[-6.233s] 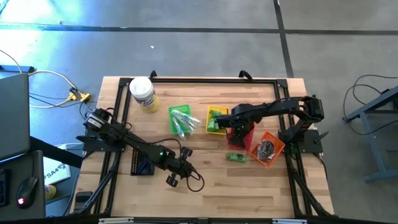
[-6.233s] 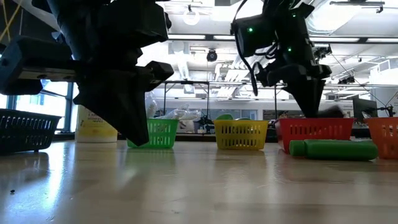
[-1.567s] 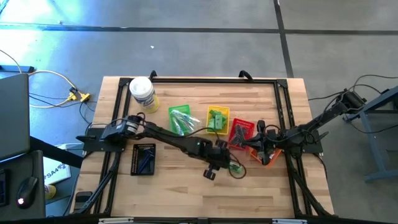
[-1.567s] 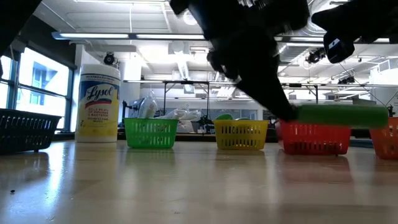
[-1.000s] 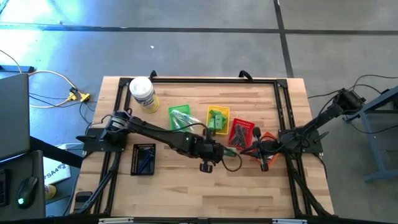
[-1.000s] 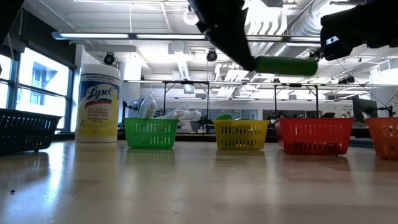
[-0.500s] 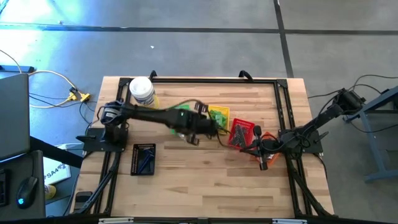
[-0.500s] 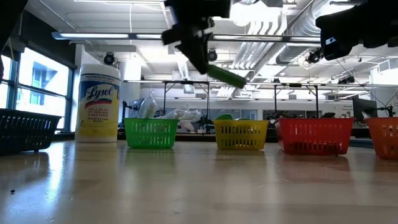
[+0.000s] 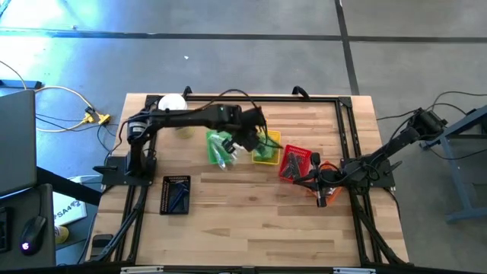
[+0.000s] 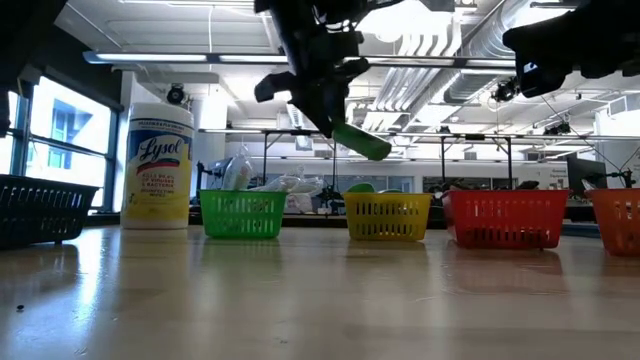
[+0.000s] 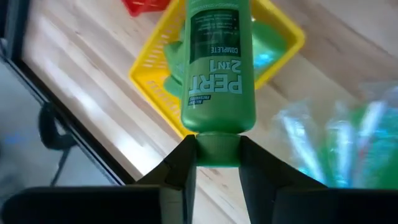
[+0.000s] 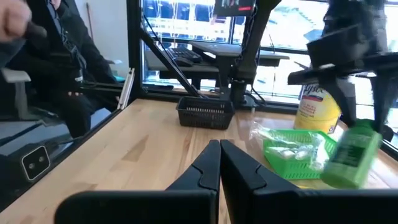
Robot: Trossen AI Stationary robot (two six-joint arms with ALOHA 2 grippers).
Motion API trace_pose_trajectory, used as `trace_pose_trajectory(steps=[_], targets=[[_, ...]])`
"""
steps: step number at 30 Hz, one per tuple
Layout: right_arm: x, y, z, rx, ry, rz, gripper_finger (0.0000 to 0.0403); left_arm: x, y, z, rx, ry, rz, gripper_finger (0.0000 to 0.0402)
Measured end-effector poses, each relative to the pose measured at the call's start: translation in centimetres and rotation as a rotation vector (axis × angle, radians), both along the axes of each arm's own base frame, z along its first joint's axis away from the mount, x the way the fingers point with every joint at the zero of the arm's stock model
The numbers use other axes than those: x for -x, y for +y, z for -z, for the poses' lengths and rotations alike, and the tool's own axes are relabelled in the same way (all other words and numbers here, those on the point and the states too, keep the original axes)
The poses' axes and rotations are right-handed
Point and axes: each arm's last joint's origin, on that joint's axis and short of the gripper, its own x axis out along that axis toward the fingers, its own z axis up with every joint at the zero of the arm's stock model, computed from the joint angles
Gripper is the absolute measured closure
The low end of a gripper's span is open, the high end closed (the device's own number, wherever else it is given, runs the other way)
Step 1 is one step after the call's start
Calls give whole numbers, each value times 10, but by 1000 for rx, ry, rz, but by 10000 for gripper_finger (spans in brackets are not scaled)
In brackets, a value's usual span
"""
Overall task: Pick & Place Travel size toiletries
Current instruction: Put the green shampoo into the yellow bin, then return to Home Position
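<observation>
— What does the left gripper carry?

— A small green bottle, pinched by its cap between the two fingers. The label reads "Pert 2 in 1", and the bottle tilts downward in the air above the yellow basket, beside the green basket.

— And the baskets' contents?

— More green bottles in the yellow one; clear packets in the green one.

— The right gripper?

— Fingers pressed together, empty, raised near the orange basket.
</observation>
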Motion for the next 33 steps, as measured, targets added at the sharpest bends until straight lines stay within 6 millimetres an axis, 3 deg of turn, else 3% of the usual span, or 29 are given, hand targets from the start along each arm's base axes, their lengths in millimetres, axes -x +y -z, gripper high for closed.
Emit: trace_pose_trajectory(steps=[7,11,22,29,33], targets=[[0,0,-1,-7,-12,0,401,-13,43,24,55,-40,39,319],[0,0,-3,-19,-25,-2,401,-18,55,45,86,-6,58,319],[0,-1,-5,-24,-47,27,401,-28,58,61,95,-23,100,316],[0,-2,-5,-37,-44,78,401,-36,62,76,105,-33,55,176],[0,-2,-5,-33,-49,80,401,-39,64,75,64,-55,20,126]])
